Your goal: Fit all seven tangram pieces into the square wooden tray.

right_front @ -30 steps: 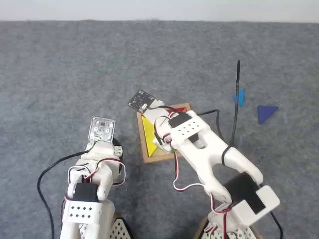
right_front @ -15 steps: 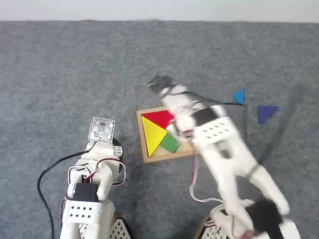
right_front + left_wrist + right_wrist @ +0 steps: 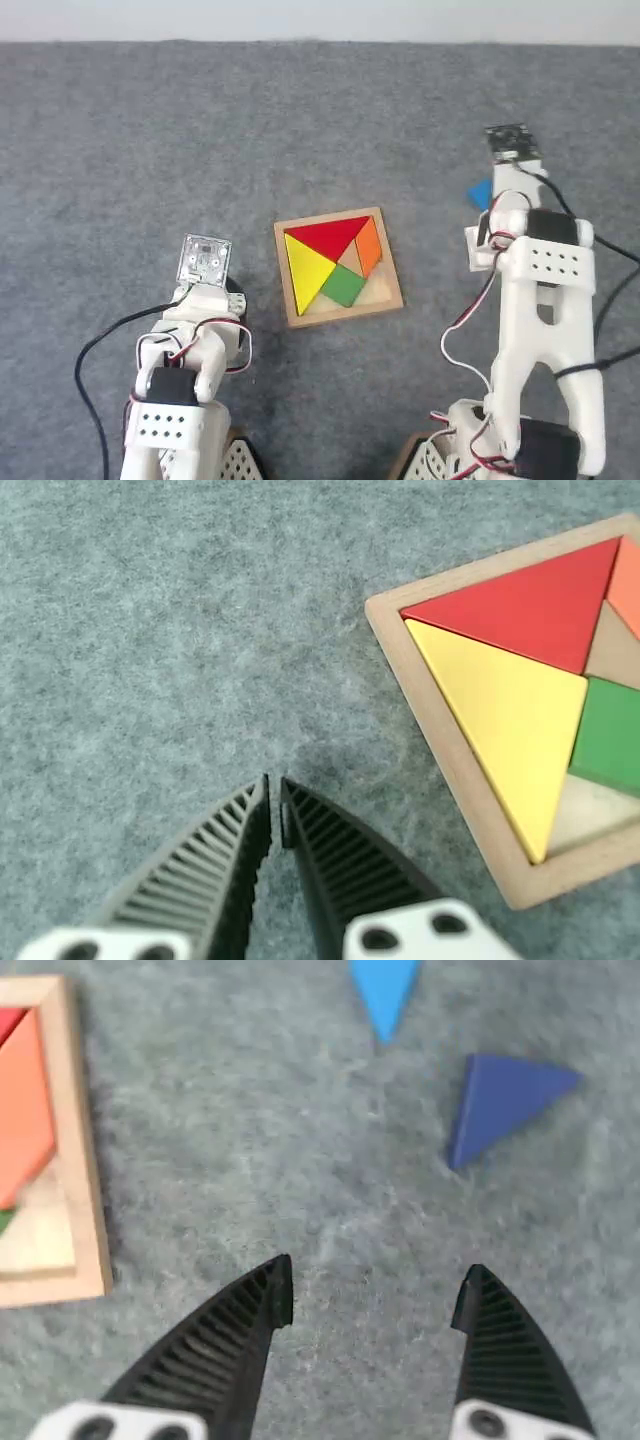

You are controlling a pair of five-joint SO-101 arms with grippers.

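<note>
High view: we see the left arm (image 3: 188, 365) folded low at the near-left of the desk (image 3: 140, 140), wrist pointing away from its base and stopping short of the square wooden tray (image 3: 282, 278). The right arm (image 3: 540, 300) is stretched forward on the right side, well apart from the tray.

The left end effector (image 3: 275, 782) is clenched, fingers nearly touching, with nothing between them. It sits over bare grey mat near the tray's corner. We can't tell if the tips touch the mat.

The right end effector (image 3: 379, 1268) is spread wide and empty, over bare mat between the tray's rim and two loose pieces. The dark blue triangle (image 3: 497, 1100) lies just beyond the fingertips. The light blue triangle (image 3: 385, 988) lies farther out, apart from the dark one.

The tray is mid-desk between the arms and holds four pieces:
- red triangle (image 3: 325, 237) on the far edge
- yellow triangle (image 3: 305, 275) on the left edge, touching the red
- green square (image 3: 343, 287) against the yellow
- orange parallelogram (image 3: 370, 245) on the right edge

Bare wood shows between the red, orange and green pieces, and in the near-right corner.
</note>
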